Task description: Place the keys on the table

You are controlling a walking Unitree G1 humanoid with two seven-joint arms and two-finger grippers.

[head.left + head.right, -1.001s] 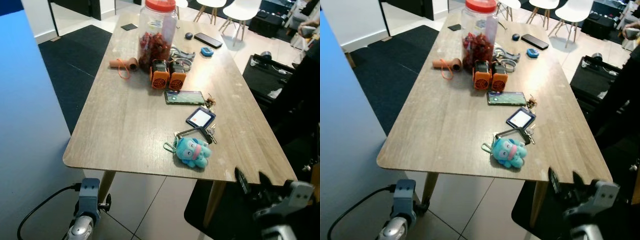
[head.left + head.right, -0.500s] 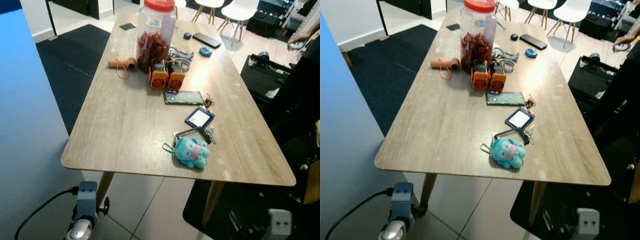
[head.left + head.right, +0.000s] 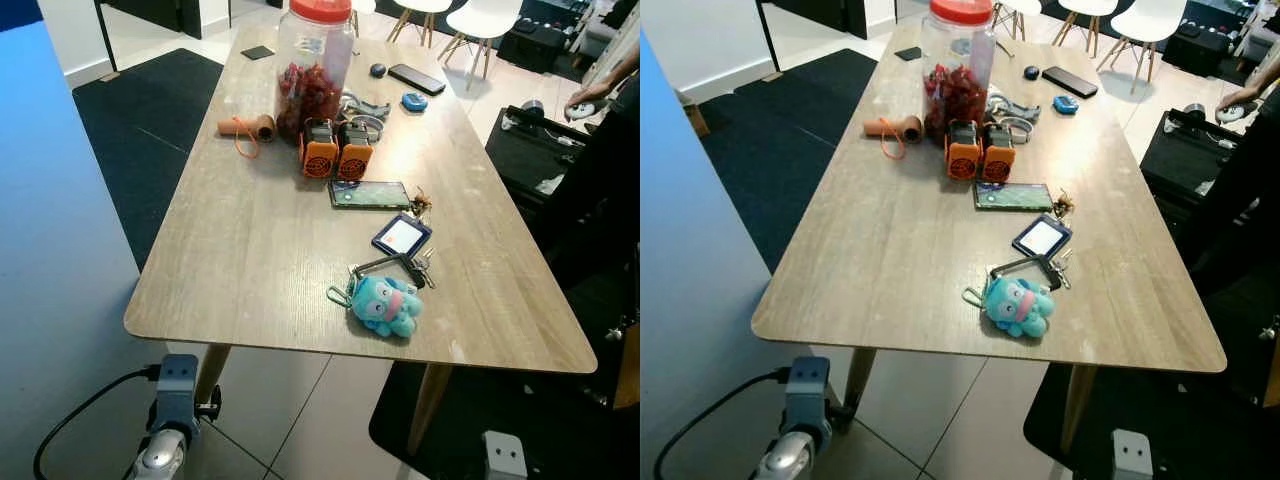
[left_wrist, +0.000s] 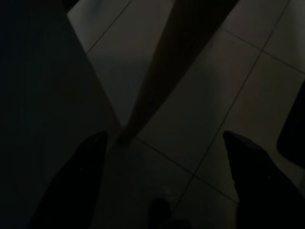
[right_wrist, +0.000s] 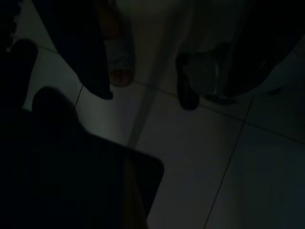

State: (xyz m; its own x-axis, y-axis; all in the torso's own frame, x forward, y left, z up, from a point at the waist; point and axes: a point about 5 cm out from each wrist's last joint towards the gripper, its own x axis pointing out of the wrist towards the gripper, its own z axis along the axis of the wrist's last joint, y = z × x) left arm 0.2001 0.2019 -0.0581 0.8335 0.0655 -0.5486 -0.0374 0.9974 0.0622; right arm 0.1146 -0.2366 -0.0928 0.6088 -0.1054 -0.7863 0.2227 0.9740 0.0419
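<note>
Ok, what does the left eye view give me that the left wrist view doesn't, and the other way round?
Left eye view: the tabletop, with the keys and their blue plush lying near its front edge, and a card holder, phone and red-lidded jar behind. Left wrist view: dark, with the left claw open and hanging low over the floor. Shared: the table leg and pale floor tiles.
</note>
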